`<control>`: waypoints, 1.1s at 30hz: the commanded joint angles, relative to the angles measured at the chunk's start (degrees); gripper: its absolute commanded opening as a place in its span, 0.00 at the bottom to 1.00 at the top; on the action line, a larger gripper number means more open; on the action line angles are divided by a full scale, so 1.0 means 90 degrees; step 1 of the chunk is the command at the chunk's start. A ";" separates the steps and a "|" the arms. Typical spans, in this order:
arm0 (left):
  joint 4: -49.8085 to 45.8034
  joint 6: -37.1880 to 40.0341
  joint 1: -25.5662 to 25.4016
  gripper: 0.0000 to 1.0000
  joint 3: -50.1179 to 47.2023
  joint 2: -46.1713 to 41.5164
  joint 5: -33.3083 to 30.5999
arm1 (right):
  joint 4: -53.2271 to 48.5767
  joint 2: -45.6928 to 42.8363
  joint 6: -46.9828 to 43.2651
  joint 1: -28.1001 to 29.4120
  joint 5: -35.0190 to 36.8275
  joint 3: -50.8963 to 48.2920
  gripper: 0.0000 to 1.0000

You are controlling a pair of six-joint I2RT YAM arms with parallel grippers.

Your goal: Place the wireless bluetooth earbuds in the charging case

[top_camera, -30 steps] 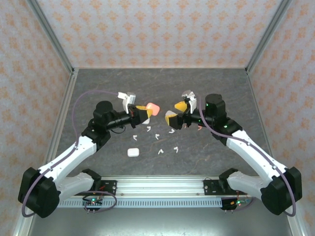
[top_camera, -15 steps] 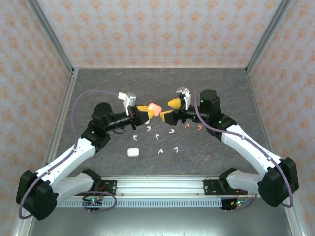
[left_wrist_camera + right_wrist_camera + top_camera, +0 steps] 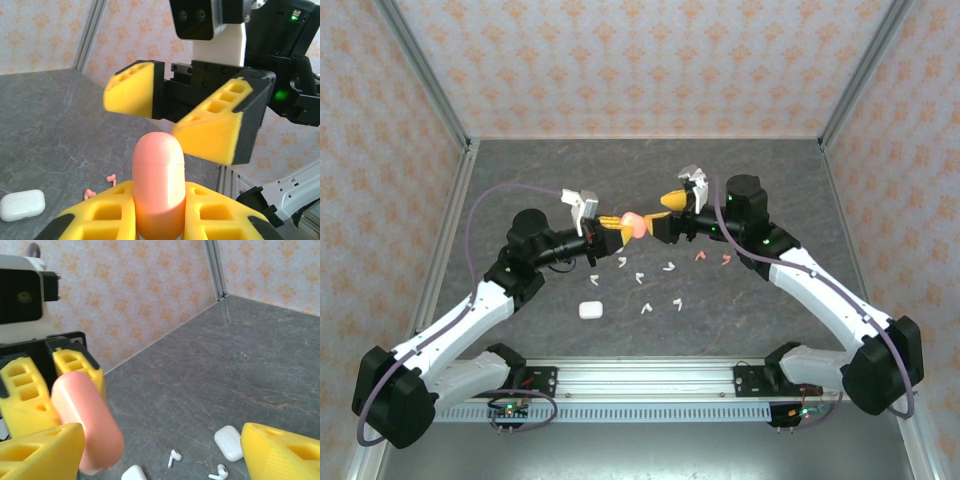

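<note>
Left hand (image 3: 610, 228): closed on the pink charging case (image 3: 633, 224) and holding it above the middle of the worktop (image 3: 770, 180).
Grip, left wrist view: I see the case (image 3: 158, 185) standing upright between my yellow fingers (image 3: 100, 217), which press on its lower half. The lid seam is visible and the lid is down. The top view gives only a pink shape at the fingertips.
Right hand (image 3: 662, 214): open, with its fingers spread, facing the free end of the case.
Right hand, left wrist view (image 3: 172, 112): both yellow pads stand wide apart, just beyond the top of the case.
Right wrist view: the case (image 3: 87, 420) sits at the edge of one of my own fingers (image 3: 40, 452), and I cannot tell whether they touch. The other finger is well apart from it.
White charging case (image 3: 590, 309): lying shut on the worktop toward the arm bases, well apart from both hands. The right wrist view confirms it (image 3: 22, 205) (image 3: 227, 442).
White earbuds (image 3: 639, 277): I count six in the top view, loose on the worktop between the hands and the white case. The right wrist view picks up two (image 3: 174, 456).
Pink earbuds (image 3: 701, 256): two lie side by side on the worktop, just beside the right arm. The left wrist view shows them too (image 3: 111, 177).
</note>
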 commanded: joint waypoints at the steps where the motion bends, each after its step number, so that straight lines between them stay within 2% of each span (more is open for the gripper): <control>1: 0.0079 0.0144 -0.0050 0.00 0.0174 -0.0150 0.0173 | 0.0053 0.0042 -0.0097 0.0029 -0.0118 0.0163 0.82; 17: 0.0013 0.0206 -0.0061 0.00 0.0182 -0.0150 0.0063 | 0.0207 -0.0034 -0.0099 0.0087 -0.0645 -0.0013 0.90; 33: -0.0083 0.0278 -0.0061 0.00 0.0196 -0.0252 0.0132 | -0.0152 0.0201 -0.0071 0.0061 0.0025 0.0289 0.81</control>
